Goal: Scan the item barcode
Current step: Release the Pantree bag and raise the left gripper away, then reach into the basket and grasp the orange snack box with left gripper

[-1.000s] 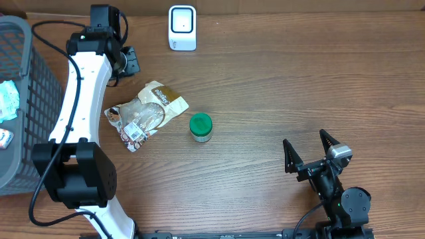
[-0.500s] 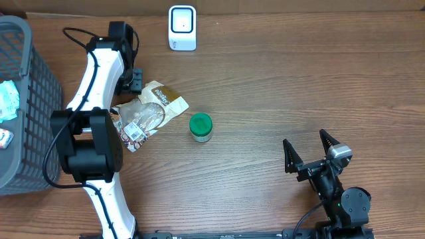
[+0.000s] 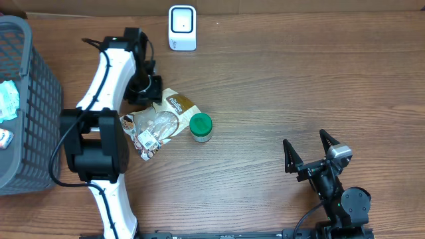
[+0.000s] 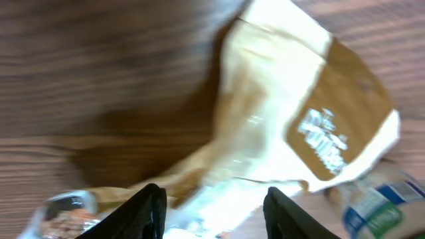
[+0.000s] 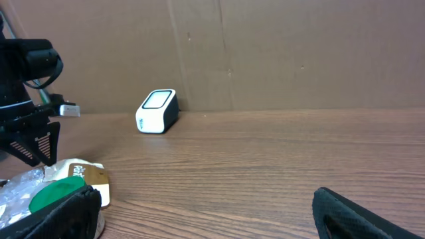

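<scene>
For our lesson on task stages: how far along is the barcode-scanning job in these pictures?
Done: nothing scanned; the snack bag lies on the table, apart from the scanner. In hand: the left gripper hangs over the bag, fingers apart. Left: grip, lift, present it to the scanner. The right gripper sits open, idle.

A scanner (image 3: 182, 27) stands at the back of the bench (image 3: 279, 86). In front of it lies a snack bag (image 3: 159, 123), with a jar (image 3: 200, 127) just beside its right edge. A basket (image 3: 26, 79) stands at the far left.
</scene>
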Robot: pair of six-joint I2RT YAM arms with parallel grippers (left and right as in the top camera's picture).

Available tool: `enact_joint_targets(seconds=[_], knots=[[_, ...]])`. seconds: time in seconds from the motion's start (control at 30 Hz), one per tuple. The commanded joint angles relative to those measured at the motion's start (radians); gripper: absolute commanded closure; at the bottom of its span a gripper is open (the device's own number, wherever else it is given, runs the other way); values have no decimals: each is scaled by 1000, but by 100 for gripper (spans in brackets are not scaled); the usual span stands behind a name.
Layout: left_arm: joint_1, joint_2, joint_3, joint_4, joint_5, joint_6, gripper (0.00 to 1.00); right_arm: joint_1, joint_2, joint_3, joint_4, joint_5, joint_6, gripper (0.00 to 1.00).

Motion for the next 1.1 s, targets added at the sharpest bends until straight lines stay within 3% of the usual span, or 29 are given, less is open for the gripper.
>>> enact_joint_targets(seconds=[0.0, 0.23, 0.47, 0.6, 0.7, 0.8, 0.93, 1.07], knots=[[-11, 6, 11, -8, 36, -26, 50, -5, -8, -11, 5, -2, 2, 0], [23, -66, 162, -77, -5, -58, 48, -5, -8, -11, 5, -2, 2, 0], [117, -261, 437, -122, -70, -107, 37, -5, -8, -11, 5, -2, 2, 0], [240, -367, 507, -118, -146, -160, 27, -5, -8, -11, 5, -2, 2, 0], [425, -425, 509, -122, -162, -189, 23, -5, -8, -11, 5, -2, 2, 0], [628, -417, 505, -114, -197, -340, 22, -5, -8, -11, 5, -2, 2, 0], [744, -385, 464, -58, -200, -363, 21, -5, -8, -11, 5, -2, 2, 0], [777, -339, 386, -27, -277, -335, 20, -5, -8, -11, 5, -2, 2, 0]])
